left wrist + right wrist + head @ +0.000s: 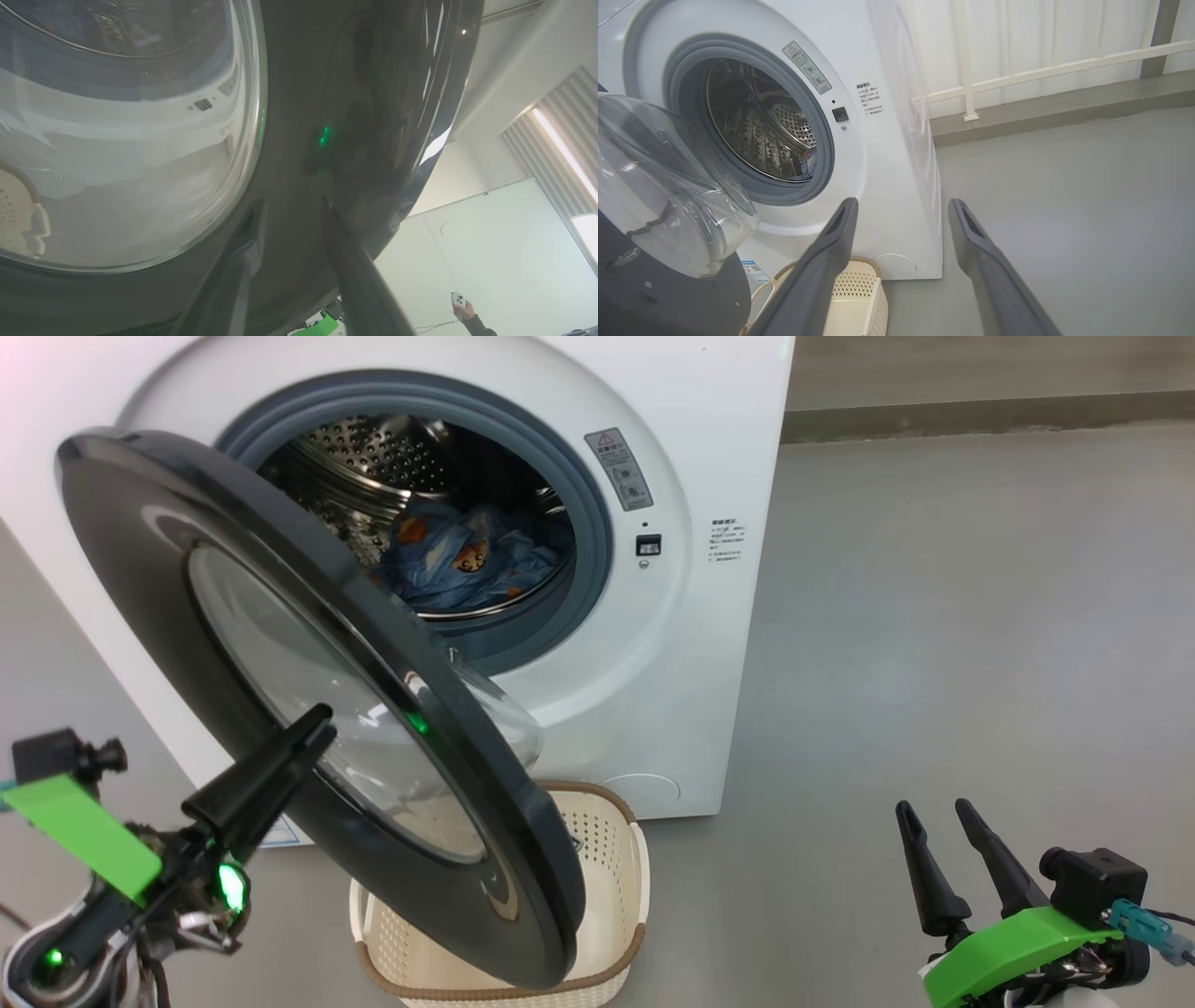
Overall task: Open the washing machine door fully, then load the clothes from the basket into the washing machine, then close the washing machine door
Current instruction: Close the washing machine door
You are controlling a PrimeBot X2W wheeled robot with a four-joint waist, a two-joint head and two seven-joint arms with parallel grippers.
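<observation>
While the washing machine door (121, 523) stands half swung out, hinged at the nine o'clock side of the opening, the left pincer (322, 723) sits at seven o'clock in the head view. Its tips point at the door's glossy outer face, touching it or just short; I cannot tell which. Its fingers are parted a little, with nothing between them. The right pincer (932, 807), at five o'clock, hangs over the floor (934, 616), spread wide and holding nothing, well apart from the washing machine (691, 448). The clothes (467, 555) lie inside the drum, towards its six o'clock. The basket (607, 840) stands on the floor just before the machine, at six o'clock, partly hidden beneath the door's lower edge.
</observation>
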